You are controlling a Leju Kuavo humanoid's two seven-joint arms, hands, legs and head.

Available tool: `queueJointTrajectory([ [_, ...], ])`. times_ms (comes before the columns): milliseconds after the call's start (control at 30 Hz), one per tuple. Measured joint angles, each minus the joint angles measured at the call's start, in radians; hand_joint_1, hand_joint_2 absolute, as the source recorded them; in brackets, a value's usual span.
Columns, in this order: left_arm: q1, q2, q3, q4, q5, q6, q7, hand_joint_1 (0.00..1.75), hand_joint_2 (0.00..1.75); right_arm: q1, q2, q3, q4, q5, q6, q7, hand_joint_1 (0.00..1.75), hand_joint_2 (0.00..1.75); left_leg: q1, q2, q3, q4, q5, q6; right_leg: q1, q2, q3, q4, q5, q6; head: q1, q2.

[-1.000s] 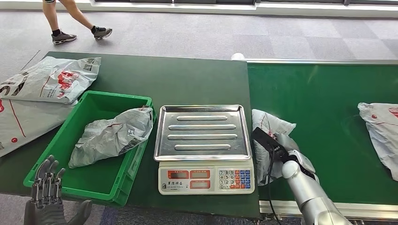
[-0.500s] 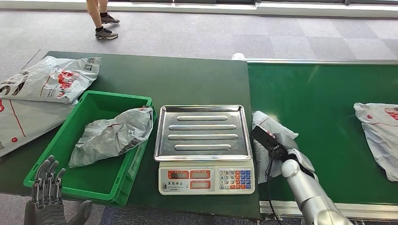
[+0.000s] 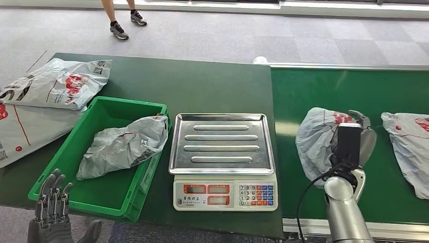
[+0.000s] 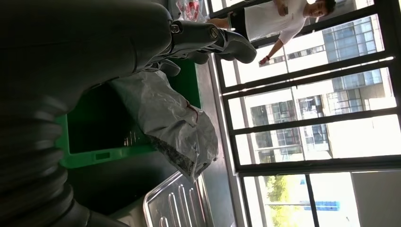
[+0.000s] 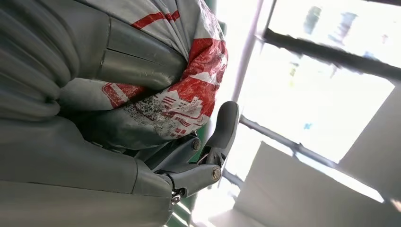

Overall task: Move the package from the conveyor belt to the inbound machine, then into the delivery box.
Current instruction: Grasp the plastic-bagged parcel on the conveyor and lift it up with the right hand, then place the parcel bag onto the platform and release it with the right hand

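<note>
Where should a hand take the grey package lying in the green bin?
Probably at the raised crumpled end of the grey package near the green bin rim beside the scale, coming from above: that end bunches upward, and the walls block side approaches.

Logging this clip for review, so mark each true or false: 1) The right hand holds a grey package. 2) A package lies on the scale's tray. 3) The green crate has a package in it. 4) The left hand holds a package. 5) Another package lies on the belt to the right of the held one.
1) True: the right hand grips the grey package with red print.
2) False: the scale's steel tray is bare.
3) True: a crumpled grey bag lies in the green crate, leaning on its right wall.
4) False: the left hand holds nothing, fingers apart, near the crate's front corner.
5) True: a second package lies on the conveyor belt.
</note>
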Motion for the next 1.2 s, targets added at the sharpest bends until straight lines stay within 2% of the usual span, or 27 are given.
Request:
queueJointTrajectory([
  [67, -0.001, 0.000, -0.003, 0.003, 0.001, 0.022, -0.005, 0.00, 1.75, 0.039, 0.012, -0.004, -0.143, -0.008, -0.046, -0.095, 1.75, 1.75, 0.000, 0.001, -0.001, 0.000, 0.000, 0.000, 0.000, 0.001, -0.001, 0.000, 0.000, 0.000, 0.000, 0.000],
  [133, -0.005, 0.007, -0.017, 0.009, 0.007, 0.058, -0.008, 0.00, 1.75, 0.060, 0.033, 0.009, -0.263, 0.030, -0.064, -0.148, 1.75, 1.75, 0.000, 0.003, 0.000, 0.000, 0.000, 0.000, 0.001, 0.003, -0.002, 0.000, 0.000, 0.000, 0.000, 0.000],
  [233, -0.013, 0.027, -0.051, 0.021, 0.014, 0.116, -0.012, 0.00, 1.75, 0.066, 0.067, 0.056, -0.373, 0.078, -0.068, -0.149, 1.75, 1.75, 0.000, 0.006, 0.001, -0.001, 0.000, -0.001, 0.003, 0.005, -0.001, 0.000, 0.000, -0.001, 0.000, 0.000],
  [367, -0.016, 0.068, -0.106, 0.036, 0.036, 0.197, -0.022, 0.00, 1.75, 0.069, 0.087, 0.115, -0.421, 0.019, -0.064, -0.157, 1.75, 1.75, 0.000, 0.006, 0.002, -0.001, 0.001, -0.002, 0.003, 0.005, -0.001, 0.000, 0.000, -0.002, 0.000, 0.000],
  [467, -0.023, 0.113, -0.150, 0.045, 0.059, 0.253, -0.027, 0.00, 1.75, 0.054, 0.070, 0.184, -0.426, -0.012, 0.011, -0.079, 1.75, 1.75, 0.001, 0.006, -0.001, -0.001, 0.002, -0.002, 0.002, 0.006, -0.001, 0.000, 0.001, -0.002, 0.000, 0.000],
  [567, -0.053, 0.159, -0.197, 0.067, 0.068, 0.284, -0.032, 0.00, 1.75, -0.020, 0.062, 0.287, -0.388, 0.048, 0.243, 0.091, 1.75, 1.75, 0.001, 0.010, -0.007, -0.001, 0.002, -0.003, 0.002, 0.009, -0.002, 0.001, 0.003, -0.003, 0.000, 0.000],
  [667, -0.097, 0.202, -0.248, 0.096, 0.072, 0.290, -0.027, 0.00, 1.75, -0.129, 0.096, 0.392, -0.288, 0.118, 0.450, 0.251, 1.75, 1.75, 0.001, 0.012, -0.001, -0.001, 0.005, -0.005, 0.004, 0.011, -0.004, 0.001, 0.006, -0.004, 0.000, 0.000],
  [733, -0.125, 0.225, -0.278, 0.114, 0.074, 0.288, -0.019, 0.00, 1.75, -0.188, 0.132, 0.444, -0.214, 0.135, 0.508, 0.307, 1.75, 1.75, 0.001, 0.009, -0.002, -0.001, 0.009, -0.006, 0.005, 0.009, -0.007, 0.001, 0.008, -0.005, 0.000, 0.000],
  [933, -0.170, 0.271, -0.324, 0.143, 0.082, 0.274, -0.002, 0.00, 1.75, -0.284, 0.190, 0.504, -0.076, 0.144, 0.570, 0.370, 1.75, 1.75, 0.002, 0.006, -0.006, -0.001, 0.010, -0.007, 0.005, 0.007, -0.009, 0.002, 0.008, -0.005, 0.000, 0.000],
  [967, -0.179, 0.277, -0.329, 0.146, 0.085, 0.264, 0.004, 0.00, 1.75, -0.295, 0.199, 0.507, -0.047, 0.147, 0.576, 0.383, 1.57, 1.75, 0.002, 0.006, -0.006, -0.001, 0.010, -0.007, 0.005, 0.007, -0.009, 0.002, 0.008, -0.005, 0.000, 0.000],
  [1067, -0.202, 0.288, -0.337, 0.155, 0.092, 0.227, 0.025, 0.00, 1.75, -0.322, 0.217, 0.510, 0.049, 0.160, 0.570, 0.407, 0.26, 1.75, 0.002, 0.005, -0.006, -0.001, 0.010, -0.007, 0.005, 0.006, -0.009, 0.001, 0.008, -0.005, 0.000, 0.000],
  [1100, -0.208, 0.291, -0.338, 0.159, 0.093, 0.217, 0.030, 0.00, 1.75, -0.329, 0.219, 0.510, 0.080, 0.166, 0.566, 0.412, 0.00, 1.75, 0.002, 0.006, -0.006, -0.001, 0.010, -0.007, 0.004, 0.006, -0.009, 0.001, 0.009, -0.005, 0.000, 0.000],
  [1200, -0.216, 0.293, -0.339, 0.165, 0.093, 0.205, 0.036, 0.00, 1.75, -0.339, 0.220, 0.509, 0.125, 0.177, 0.559, 0.421, 0.00, 1.75, 0.002, 0.006, -0.006, -0.001, 0.010, -0.007, 0.004, 0.007, -0.010, 0.001, 0.010, -0.005, 0.000, 0.000],
])
